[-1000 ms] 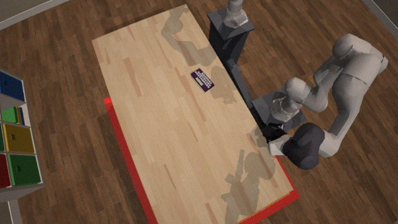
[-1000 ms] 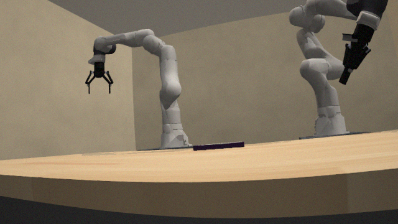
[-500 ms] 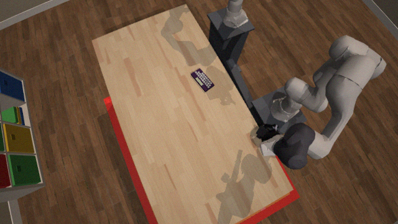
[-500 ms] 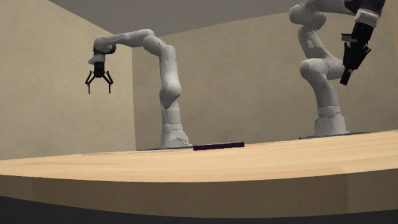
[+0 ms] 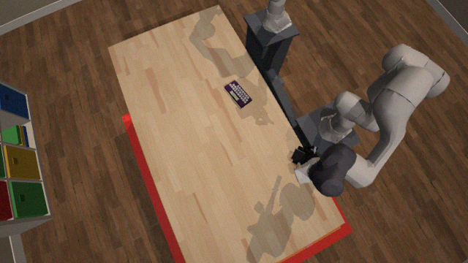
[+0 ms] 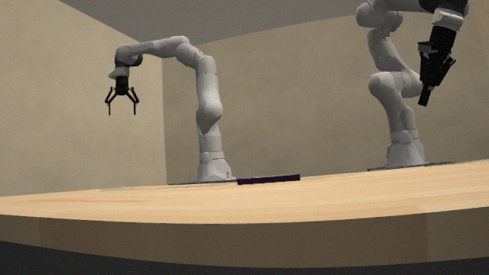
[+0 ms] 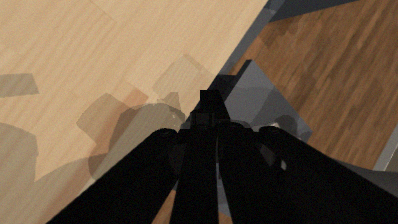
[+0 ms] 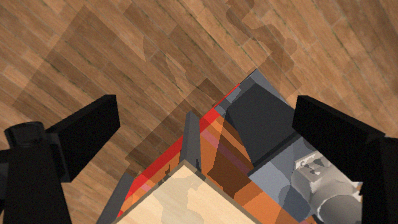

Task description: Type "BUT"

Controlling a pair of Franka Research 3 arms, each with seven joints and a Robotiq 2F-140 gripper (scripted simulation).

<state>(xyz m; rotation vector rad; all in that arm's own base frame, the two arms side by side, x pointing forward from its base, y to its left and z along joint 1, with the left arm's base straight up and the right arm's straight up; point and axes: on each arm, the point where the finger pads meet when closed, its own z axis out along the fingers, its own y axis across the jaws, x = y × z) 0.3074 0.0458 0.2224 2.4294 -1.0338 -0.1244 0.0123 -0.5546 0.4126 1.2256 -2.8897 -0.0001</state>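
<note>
Left gripper (image 5: 302, 155) (image 6: 423, 102) (image 7: 211, 97) pinched shut on nothing, upper right of the exterior view, right gripper (image 6: 122, 114) (image 8: 206, 112) wide and empty (upper left there), keyboard (image 5: 236, 96) (image 6: 269, 179) flat on the table (image 5: 183, 146) (image 6: 229, 206) (image 7: 100, 40) (image 8: 185, 200), upper middle from the top.

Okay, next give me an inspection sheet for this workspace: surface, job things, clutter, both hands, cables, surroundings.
Surface: pale wooden table top, shadows across it; red edging shows below its sides.
Job's things: purple keyboard with pale keys lies flat on the table; lettering too small to read.
Clutter: nothing seen.
Left hand: shut, nothing held, raised, away from the keyboard.
Right hand: open, nothing held, raised well above table height.
Cables: nothing seen.
Surroundings: shelf unit with coloured bins, brown plank floor, beige walls.
</note>
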